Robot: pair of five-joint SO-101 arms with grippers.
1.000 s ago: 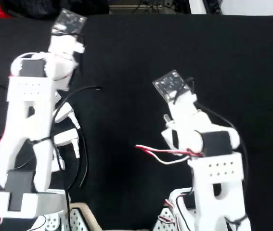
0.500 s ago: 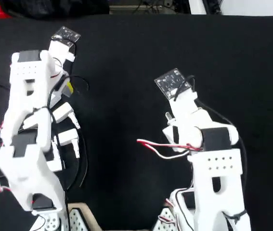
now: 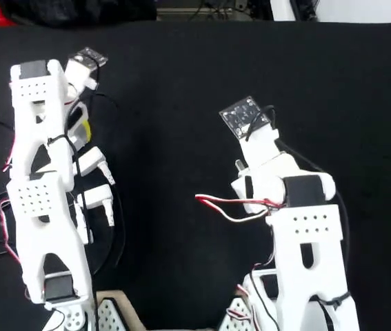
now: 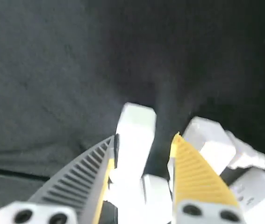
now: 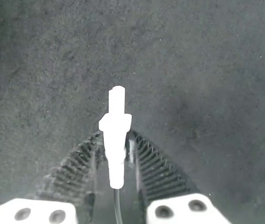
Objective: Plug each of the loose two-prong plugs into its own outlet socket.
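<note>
Left gripper (image 4: 144, 138): part open around a white socket block (image 4: 134, 123), not yet gripping it, grey finger to one side, yellow finger to the other. Over the last second the left arm (image 3: 40, 193) unfolded from a hunched pose to a tall, near-upright one, and its wrist drew back toward the sockets at the table's left side. The right arm (image 3: 305, 234) barely shifted. Right gripper (image 5: 115, 136): clamped on a plug (image 5: 116, 119), which points away from the wrist, cord trailing back between the fingers. Reading: one plug is in hand, one socket is not yet gripped, and they are well apart, so nothing is mated yet. Closing on the socket looks like the next step.

Materials, big to small.
- Table cloth (image 3: 285, 76): black, matte, finely napped.
- Arms: white hard plastic, flat-sided links with perforated faces. Thin red-and-white wires (image 3: 216, 210) loop off the right one.
- Spare sockets (image 3: 93, 162): boxy, smooth white plastic with black cords nearby, lying just beside the one between the left fingers.
- Plug: slim white moulding with a wider collar, seen edge-on. Prongs cannot be made out.
- Finger pads (image 5: 153, 168): ribbed in fine crosswise ridges.
</note>
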